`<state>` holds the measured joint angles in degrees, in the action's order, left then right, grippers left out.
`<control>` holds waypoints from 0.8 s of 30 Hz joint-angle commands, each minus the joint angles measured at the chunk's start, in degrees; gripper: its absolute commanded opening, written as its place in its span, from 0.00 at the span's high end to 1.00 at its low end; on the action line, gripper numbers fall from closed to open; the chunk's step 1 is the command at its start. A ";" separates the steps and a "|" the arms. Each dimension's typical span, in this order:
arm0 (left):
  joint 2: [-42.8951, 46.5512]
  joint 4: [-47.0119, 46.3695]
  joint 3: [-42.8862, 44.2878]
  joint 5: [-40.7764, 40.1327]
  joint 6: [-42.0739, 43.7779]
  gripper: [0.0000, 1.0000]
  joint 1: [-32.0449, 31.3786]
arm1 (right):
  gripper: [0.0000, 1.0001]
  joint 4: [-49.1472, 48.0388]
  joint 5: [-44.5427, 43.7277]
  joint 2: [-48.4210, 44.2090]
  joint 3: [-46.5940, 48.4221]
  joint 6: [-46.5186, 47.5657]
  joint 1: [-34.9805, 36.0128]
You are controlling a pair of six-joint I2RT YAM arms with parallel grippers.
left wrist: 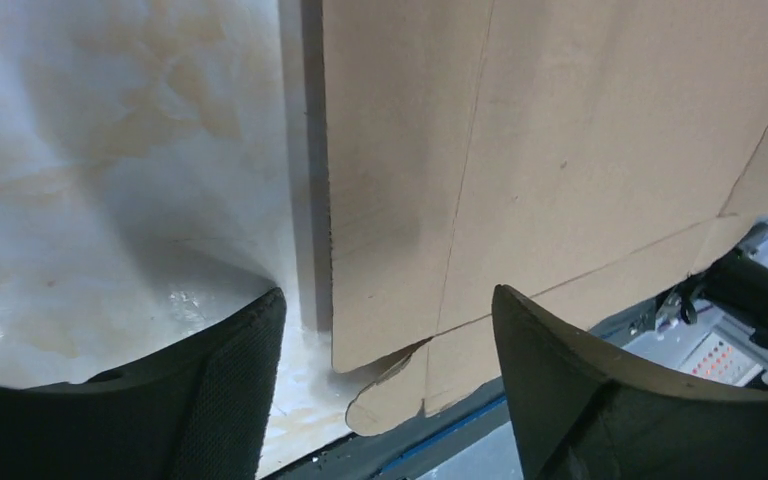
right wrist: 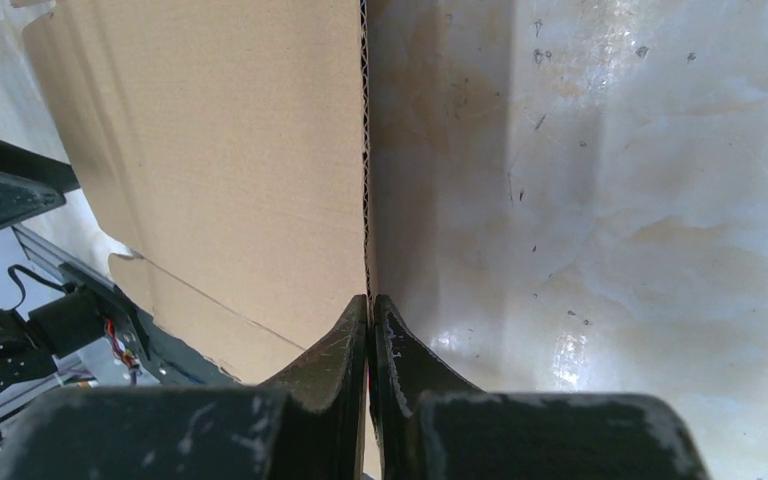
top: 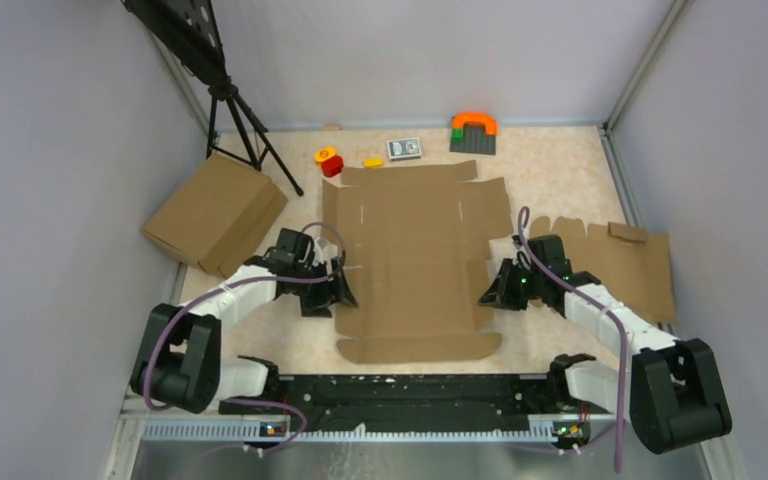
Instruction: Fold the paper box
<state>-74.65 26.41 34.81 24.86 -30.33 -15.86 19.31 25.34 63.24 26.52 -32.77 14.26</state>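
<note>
Brown corrugated cardboard, die-cut and unfolded, forms the paper box (top: 415, 265), which is spread open on the table (top: 560, 170) between the two pincers, its long axis running away from the arm bases so that one long side is presented to each arm. The right pincer (right wrist: 370, 305) is clenched on the sheet's right-hand edge, the fluted edge being seen to pass straight between its closed fingers; the sheet extends leftward from it, and the table surface lies to its right. The left pincer (left wrist: 388, 300) is released, its jaws spread wide astride the opposite edge: one finger is poised over the table, the other over the cardboard, and nothing is grasped; the sheet extends rightward from it. Both arms are about equally near. The coming move is judged to turn on this symmetry: the side panels would be raised inward about creases parallel to the long axis, once the left jaws are closed. Counted: one paper box, two pincers, one closed cardboard box (top: 215, 215) outboard of the left pincer, one smaller cardboard blank (top: 625, 265) outboard of the right pincer, one tripod (top: 235, 110), and, well beyond both, one red toy (top: 328, 160), one yellow piece (top: 373, 161), one card pack (top: 404, 149) and one grey plate (top: 473, 140) bearing an orange arch.
</note>
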 commanded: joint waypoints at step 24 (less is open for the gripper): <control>-8.23 10.02 23.47 -11.41 10.85 1.00 -8.54 | 0.94 -0.27 0.22 -12.32 1.19 -11.26 17.12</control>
<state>-79.46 34.22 50.52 18.24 -25.10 -21.85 23.16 23.59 52.84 25.91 -39.46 26.33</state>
